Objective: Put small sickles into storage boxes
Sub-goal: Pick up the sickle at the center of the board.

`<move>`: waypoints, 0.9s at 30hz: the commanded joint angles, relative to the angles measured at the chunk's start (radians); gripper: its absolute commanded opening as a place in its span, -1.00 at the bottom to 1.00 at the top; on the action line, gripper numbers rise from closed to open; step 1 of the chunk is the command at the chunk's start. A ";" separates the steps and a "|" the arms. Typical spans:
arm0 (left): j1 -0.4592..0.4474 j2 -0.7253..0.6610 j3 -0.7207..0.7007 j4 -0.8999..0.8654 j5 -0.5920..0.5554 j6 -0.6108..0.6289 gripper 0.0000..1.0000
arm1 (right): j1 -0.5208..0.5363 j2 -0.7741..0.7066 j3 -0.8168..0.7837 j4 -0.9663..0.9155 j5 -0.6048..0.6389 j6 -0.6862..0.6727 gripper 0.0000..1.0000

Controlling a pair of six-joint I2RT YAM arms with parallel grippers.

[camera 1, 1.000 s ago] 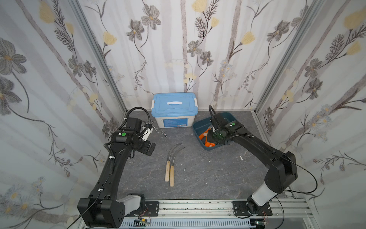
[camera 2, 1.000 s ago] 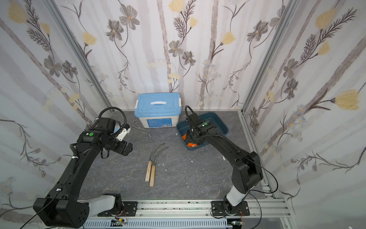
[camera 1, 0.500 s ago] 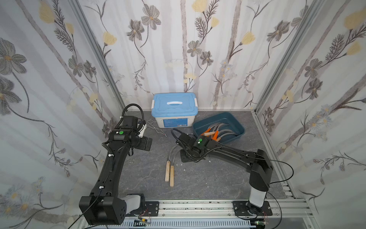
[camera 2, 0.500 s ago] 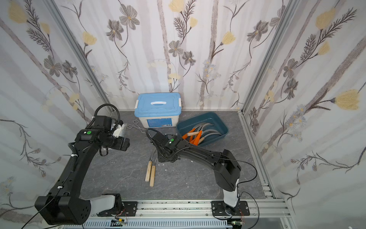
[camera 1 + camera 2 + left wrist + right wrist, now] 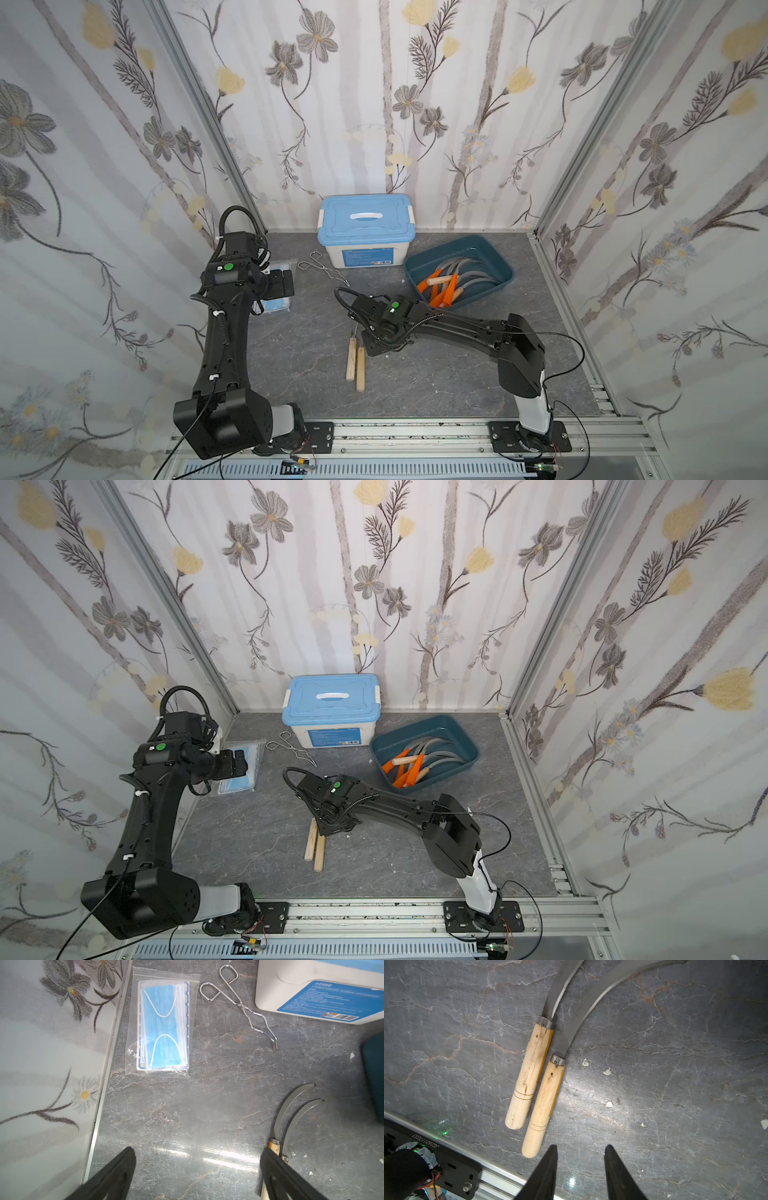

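Right fingers (image 5: 546, 1174) off tray (image 5: 478, 249), now by wooden sickles (image 5: 529, 1076) – spread | left fingers (image 5: 112, 1176) spread | tray: more sickles (image 5: 442, 286)

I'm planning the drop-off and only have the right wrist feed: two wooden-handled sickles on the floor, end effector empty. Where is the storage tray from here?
Observer: The teal tray sits at the back on the robot's right, beside the white box with the blue lid.
Operator: Anything in it already?
Observer: Yes, several sickles, with orange and wooden handles mixed.
Operator: Is the left arm in my way?
Observer: It seems not. The left end effector hangs open and empty at the robot's far left, near a bag of face masks.
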 commanded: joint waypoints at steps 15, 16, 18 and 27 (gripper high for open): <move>0.001 -0.126 -0.142 0.057 0.120 0.058 0.76 | 0.004 0.092 0.084 -0.032 -0.082 -0.026 -0.11; 0.002 -0.127 -0.148 0.056 0.117 0.060 0.81 | 0.006 0.099 0.089 -0.037 -0.084 -0.026 -0.08; 0.002 -0.133 -0.163 0.056 0.106 0.064 0.92 | 0.007 0.118 0.093 -0.052 -0.093 -0.023 -0.03; 0.001 -0.169 -0.213 0.057 0.103 0.104 1.00 | 0.023 0.160 0.136 -0.067 -0.090 -0.016 -0.01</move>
